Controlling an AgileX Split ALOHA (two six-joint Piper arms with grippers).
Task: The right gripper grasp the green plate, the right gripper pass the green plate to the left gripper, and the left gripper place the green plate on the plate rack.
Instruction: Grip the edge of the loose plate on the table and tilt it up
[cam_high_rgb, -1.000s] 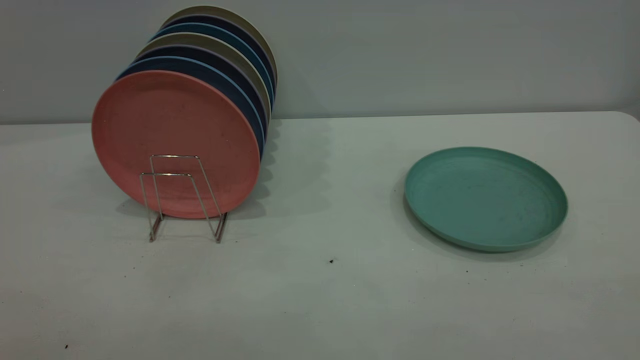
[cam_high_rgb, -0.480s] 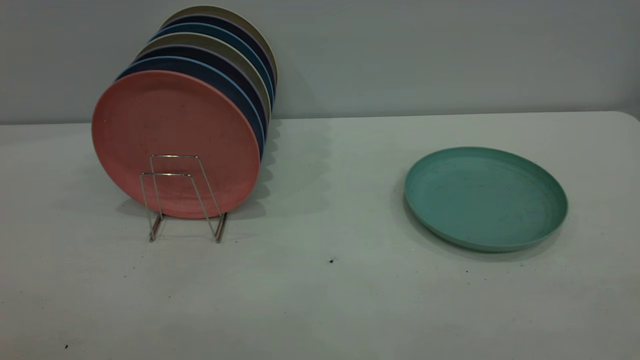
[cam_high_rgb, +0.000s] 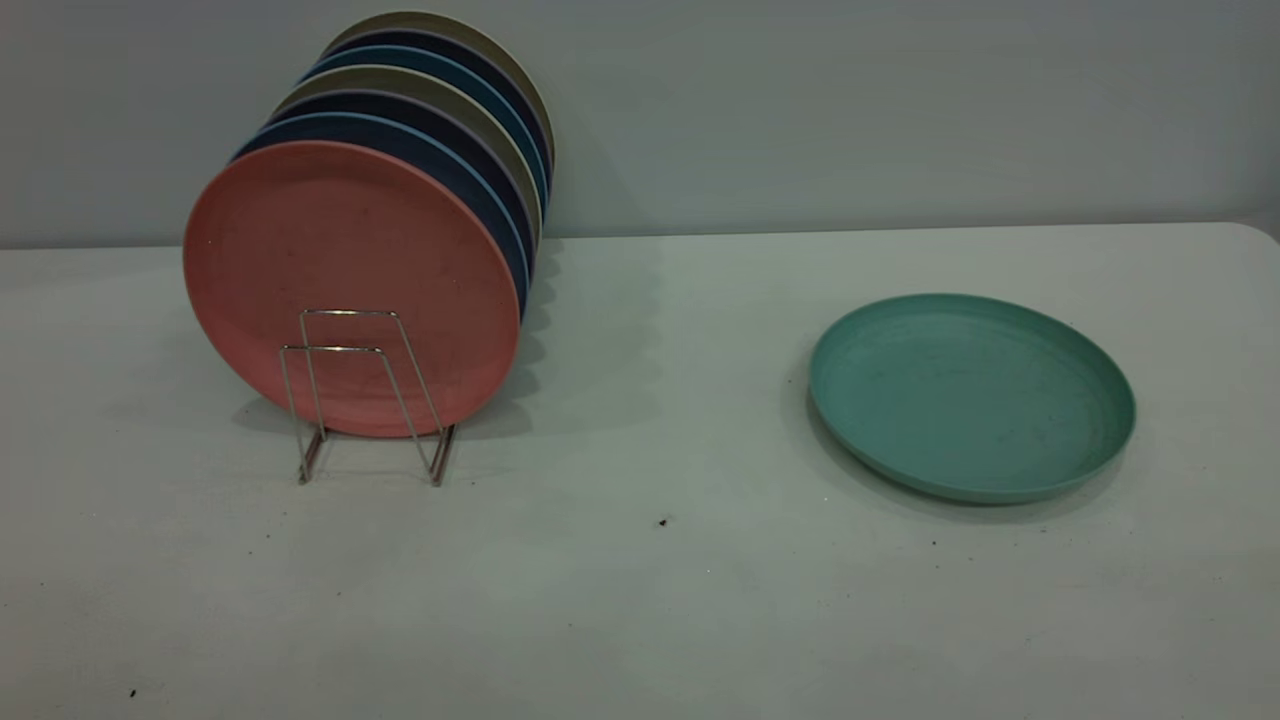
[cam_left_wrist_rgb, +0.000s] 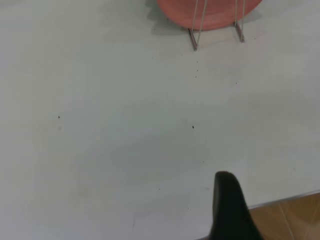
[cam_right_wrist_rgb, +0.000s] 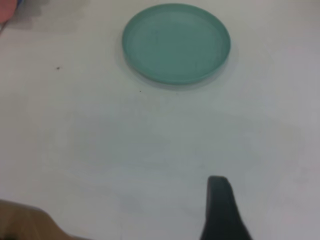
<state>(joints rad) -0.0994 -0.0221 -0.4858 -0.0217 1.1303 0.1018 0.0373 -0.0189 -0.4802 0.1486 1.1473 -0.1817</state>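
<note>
The green plate (cam_high_rgb: 970, 395) lies flat on the right side of the white table, and the right wrist view shows it whole (cam_right_wrist_rgb: 176, 42). The wire plate rack (cam_high_rgb: 365, 400) stands at the left with several plates upright in it, a salmon-pink plate (cam_high_rgb: 350, 270) at the front. The rack's feet (cam_left_wrist_rgb: 216, 30) appear in the left wrist view. Only a black part of the left gripper (cam_left_wrist_rgb: 229, 205) shows, over the table's near edge and far from the rack. A black part of the right gripper (cam_right_wrist_rgb: 220, 207) hangs over bare table, well short of the green plate. Neither arm appears in the exterior view.
The white table (cam_high_rgb: 640, 600) runs back to a grey wall. The left wrist view shows the table's edge with brown floor (cam_left_wrist_rgb: 290, 220) beyond it. The right wrist view has brown floor (cam_right_wrist_rgb: 25, 222) at one corner. Small dark specks dot the tabletop.
</note>
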